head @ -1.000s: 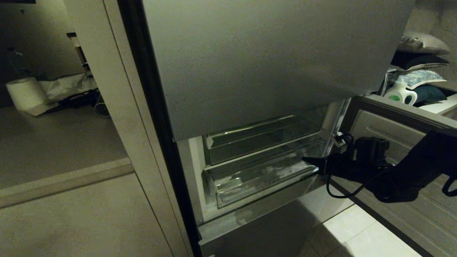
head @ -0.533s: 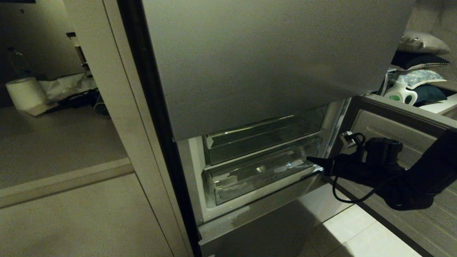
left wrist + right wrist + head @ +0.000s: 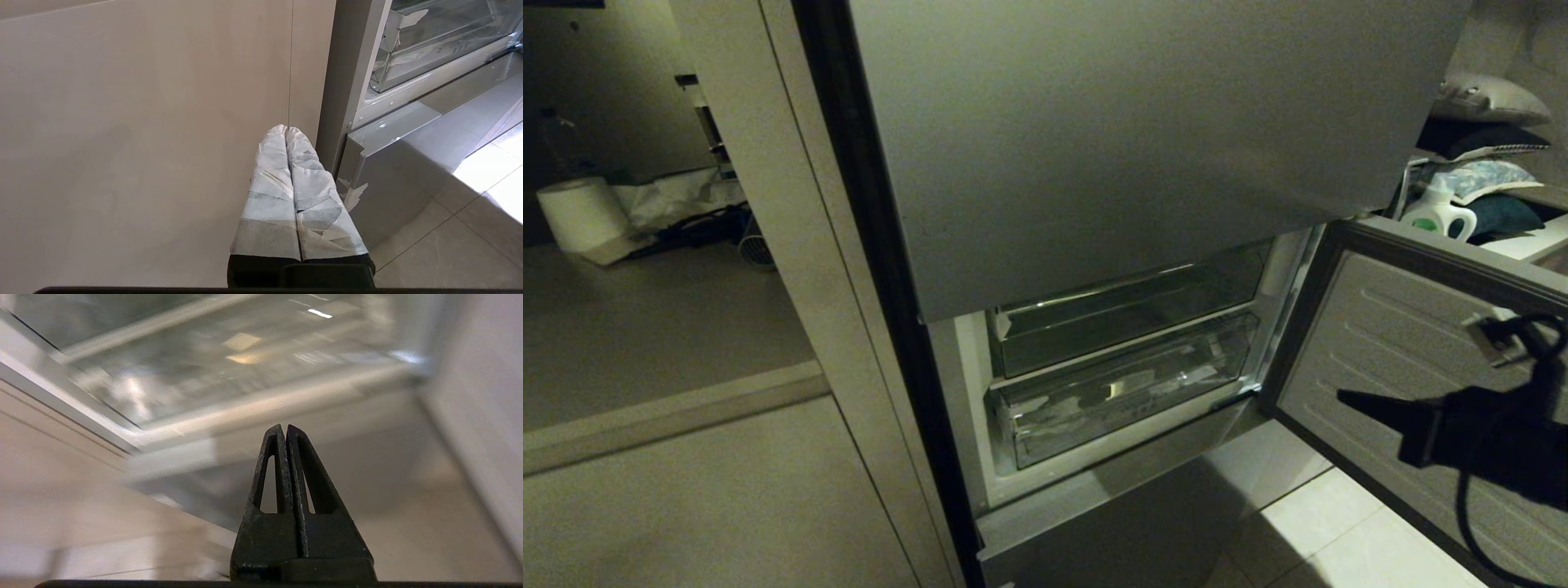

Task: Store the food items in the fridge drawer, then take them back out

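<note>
- Moved since the earlier frame: right gripper (image 3: pixel 1347 398) is now drawn back to the right, in front of the open lower door (image 3: pixel 1388 343); a second ago its tip was at the right front corner of the fridge drawer (image 3: pixel 1123 392).
- Also changed: fridge drawer, then pulled part-way out, now sits pushed in, its clear front about level with the bin above (image 3: pixel 1127 314).
- Right gripper, fingers (image 3: pixel 273 457): pressed together, holding nothing, tip pointing left toward the fridge.
- Key relation: fridge drawer lies to the left of and slightly farther than the right fingertips, well apart from them; its long axis runs left to right across the fridge opening, with the right end the nearer one to this arm.
- Nearer arm: the right, by a judgement; left gripper (image 3: pixel 287 130) is parked low beside the fridge's left side panel (image 3: pixel 339 81), its taped fingers (image 3: pixel 269 196) together and empty.
- Food items: none can be made out; drawer contents cannot be told through the glare on the plastic.
- Unmoved: upper door (image 3: pixel 1143 139), detergent bottle (image 3: pixel 1439 214).
</note>
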